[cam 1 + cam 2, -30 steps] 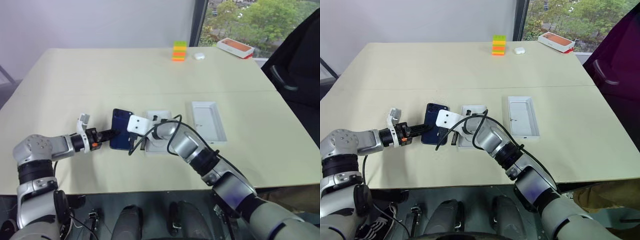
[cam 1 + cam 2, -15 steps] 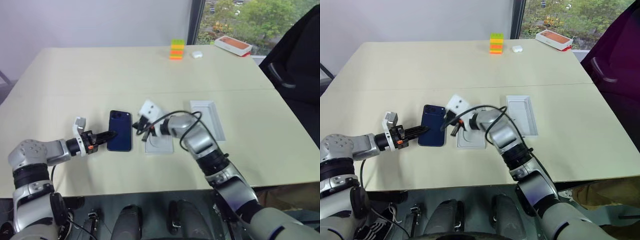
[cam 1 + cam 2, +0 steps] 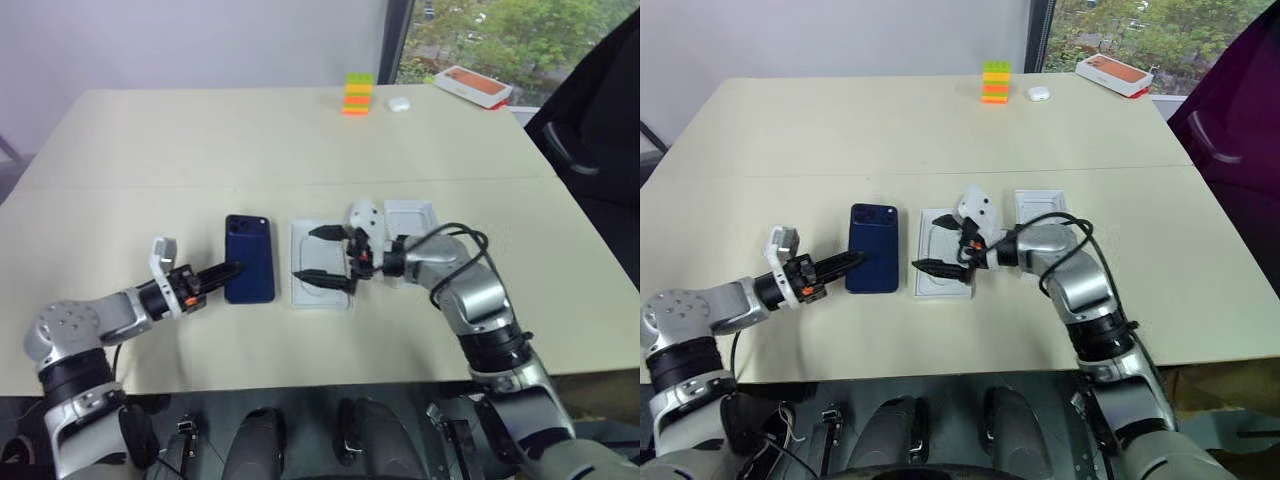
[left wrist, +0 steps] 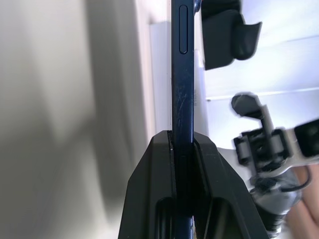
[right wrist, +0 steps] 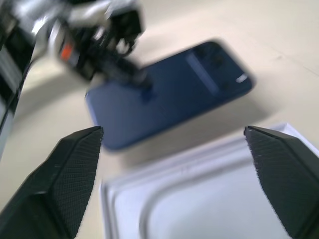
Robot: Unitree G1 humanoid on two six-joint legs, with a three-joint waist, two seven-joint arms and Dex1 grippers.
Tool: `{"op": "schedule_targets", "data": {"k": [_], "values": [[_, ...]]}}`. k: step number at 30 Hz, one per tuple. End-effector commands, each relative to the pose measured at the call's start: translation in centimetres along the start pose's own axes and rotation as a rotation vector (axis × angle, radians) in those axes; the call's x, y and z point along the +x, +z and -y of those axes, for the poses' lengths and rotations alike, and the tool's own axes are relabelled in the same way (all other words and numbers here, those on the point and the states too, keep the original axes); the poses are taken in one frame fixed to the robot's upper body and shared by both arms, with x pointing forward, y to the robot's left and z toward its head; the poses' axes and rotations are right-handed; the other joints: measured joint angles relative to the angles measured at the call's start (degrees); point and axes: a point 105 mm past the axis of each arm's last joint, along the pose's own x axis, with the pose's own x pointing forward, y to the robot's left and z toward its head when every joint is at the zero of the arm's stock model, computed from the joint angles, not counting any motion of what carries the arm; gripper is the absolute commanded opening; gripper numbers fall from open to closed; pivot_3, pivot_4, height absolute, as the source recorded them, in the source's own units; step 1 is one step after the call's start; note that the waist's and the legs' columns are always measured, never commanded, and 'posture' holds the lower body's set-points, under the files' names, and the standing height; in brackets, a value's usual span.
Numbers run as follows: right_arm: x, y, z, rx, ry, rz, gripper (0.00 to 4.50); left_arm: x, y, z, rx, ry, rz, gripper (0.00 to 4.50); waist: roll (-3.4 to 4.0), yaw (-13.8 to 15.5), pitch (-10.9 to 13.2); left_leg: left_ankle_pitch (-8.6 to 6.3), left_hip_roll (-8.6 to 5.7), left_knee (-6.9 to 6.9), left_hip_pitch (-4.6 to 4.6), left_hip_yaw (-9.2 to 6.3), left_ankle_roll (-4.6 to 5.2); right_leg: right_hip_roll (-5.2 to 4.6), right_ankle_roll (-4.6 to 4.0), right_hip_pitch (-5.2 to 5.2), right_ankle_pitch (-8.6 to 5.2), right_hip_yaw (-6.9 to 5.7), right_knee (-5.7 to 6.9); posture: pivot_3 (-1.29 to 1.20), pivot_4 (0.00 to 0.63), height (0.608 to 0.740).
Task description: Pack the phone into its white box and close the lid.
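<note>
The phone [image 3: 250,271] is pinched at its near left edge by the left fingers [image 3: 228,271], clenched on it, its long axis running from six to twelve o'clock. At three o'clock from it lies the white box's base, over which the right fingers [image 3: 313,255] are held spread and empty. Further toward three, the box's lid [image 3: 415,218] sits on the desk [image 3: 200,150], with open room around it.
</note>
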Motion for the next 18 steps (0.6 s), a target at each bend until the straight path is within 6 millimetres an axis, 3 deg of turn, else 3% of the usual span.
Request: {"op": "schedule_targets", "data": {"k": [1, 6, 9, 11, 18], "values": [[-2.2, 0.8, 0.3, -0.124, -0.009, 0.027, 4.48, 1.6, 0.0, 2.4, 0.058, -0.073, -0.007, 0.00, 0.00, -0.05, 0.00, 0.00, -0.01, 0.01, 0.00, 0.01, 0.00, 0.00, 0.00, 0.01, 0.00, 0.00, 0.00, 0.00, 0.150, 0.740], [-2.9, 0.5, 0.5, -0.141, -0.017, 0.028, 4.48, 2.4, -0.3, 3.0, 0.064, -0.082, -0.011, 0.00, -0.08, -0.57, 0.05, 0.00, 0.03, 0.12, 0.05, 0.04, 0.00, 0.04, 0.00, 0.06, 0.00, 0.06, 0.00, 0.00, 0.150, 0.740], [-4.4, -1.3, 1.4, -0.131, -0.065, -0.039, 4.48, 5.1, -0.5, 4.2, 0.035, -0.126, -0.037, 0.00, -0.10, 0.27, 0.09, 0.01, 0.12, 0.12, 0.06, -0.04, -0.02, 0.23, -0.01, 0.06, 0.01, 0.02, 0.05, 0.00, 0.150, 0.740], [-4.8, -1.6, 1.6, -0.134, -0.077, -0.051, 4.48, 6.6, -1.4, 4.0, 0.018, -0.085, -0.053, 0.00, -0.14, 1.10, 0.12, 0.03, 0.07, 0.24, 0.02, -0.03, -0.05, 0.20, -0.03, 0.15, 0.01, -0.12, 0.02, 0.00, 0.150, 0.740], [-5.7, -2.3, 2.2, -0.135, -0.114, -0.078, 4.48, 8.2, -3.2, 3.0, -0.024, -0.008, -0.078, 0.00, -0.20, 0.94, 0.17, 0.01, -0.01, 0.24, 0.05, -0.04, 0.00, 0.11, 0.00, 0.17, 0.00, 0.01, -0.02, 0.00, 0.150, 0.740]]}}
